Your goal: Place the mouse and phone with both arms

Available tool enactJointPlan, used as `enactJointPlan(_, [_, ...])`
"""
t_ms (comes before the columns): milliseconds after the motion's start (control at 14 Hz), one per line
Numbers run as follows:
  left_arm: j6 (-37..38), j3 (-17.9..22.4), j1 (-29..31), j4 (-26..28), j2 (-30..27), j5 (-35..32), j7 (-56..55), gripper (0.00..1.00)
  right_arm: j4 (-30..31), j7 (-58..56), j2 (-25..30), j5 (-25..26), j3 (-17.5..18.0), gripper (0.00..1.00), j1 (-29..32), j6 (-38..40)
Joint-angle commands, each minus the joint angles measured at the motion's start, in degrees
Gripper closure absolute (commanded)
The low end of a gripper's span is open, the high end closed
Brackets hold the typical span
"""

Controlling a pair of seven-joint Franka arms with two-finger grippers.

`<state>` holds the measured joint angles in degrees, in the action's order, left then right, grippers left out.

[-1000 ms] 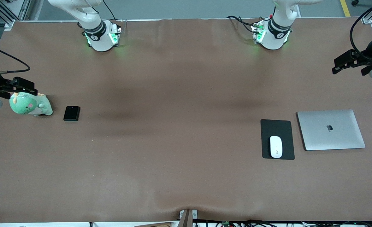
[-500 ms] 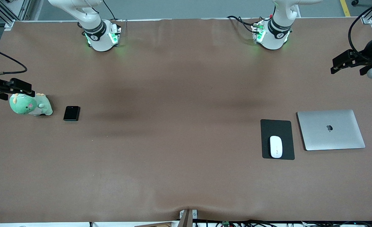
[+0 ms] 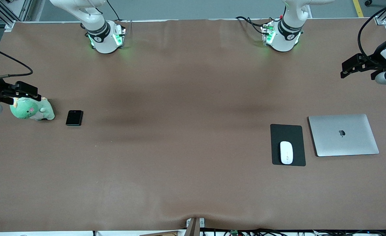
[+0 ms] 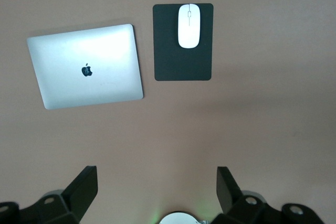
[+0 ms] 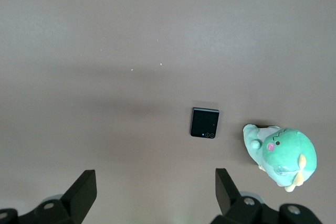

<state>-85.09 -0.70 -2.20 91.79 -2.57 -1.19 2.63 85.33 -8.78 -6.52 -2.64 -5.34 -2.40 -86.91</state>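
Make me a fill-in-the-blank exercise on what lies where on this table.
1. The mouse lies on the black ____.
2. Beside the pad, toward the left arm's end of the table, lies a closed silver ____.
3. The phone lies beside a green ____ toy.
4. Both the left gripper and the right gripper hold ____.

Missing words: pad; laptop; plush; nothing
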Motion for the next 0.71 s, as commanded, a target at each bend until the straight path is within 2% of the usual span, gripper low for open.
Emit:
enactJointPlan(0, [-0.7, -0.9, -0.1, -0.4, 0.7, -2.2, 0.6, 0.00, 8.1, 1.0, 8.2, 1.1, 0.1, 0.00, -0.1, -2.2])
enactJointPlan(643, [-0.1, -1.1, -0.2, -0.2, 0.8, -1.5, -0.1, 0.00, 7.3, 1.0, 8.4, 2.6, 0.2, 0.00, -1.6, -2.6])
